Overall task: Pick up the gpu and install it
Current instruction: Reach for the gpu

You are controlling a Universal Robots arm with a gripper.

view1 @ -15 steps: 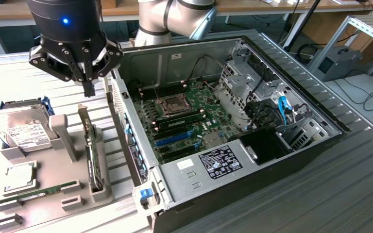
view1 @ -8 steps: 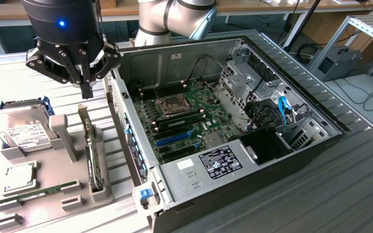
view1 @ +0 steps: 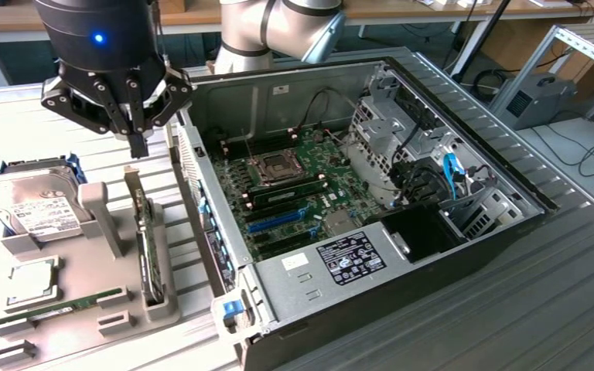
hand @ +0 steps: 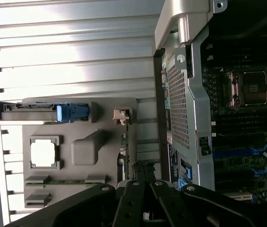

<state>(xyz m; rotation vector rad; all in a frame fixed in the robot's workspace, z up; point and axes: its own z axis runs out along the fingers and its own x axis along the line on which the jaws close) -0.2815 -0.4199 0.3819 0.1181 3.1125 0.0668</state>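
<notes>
Your gpu [view1: 148, 253] stands on edge in its slot of the grey holder [view1: 99, 207], below the pincer [view1: 137, 145], which hangs above it with its fingers pressed together and nothing held. As I judge it, if you come down like that, the tips would strike the card's top edge instead of straddling it. The wall of the open computer case [view1: 266, 97], just beside the pincer, could be clipped too. Count one gpu, one hard drive [view1: 34, 207], one processor [view1: 31, 282], one memory stick [view1: 59, 311] and one case.
</notes>
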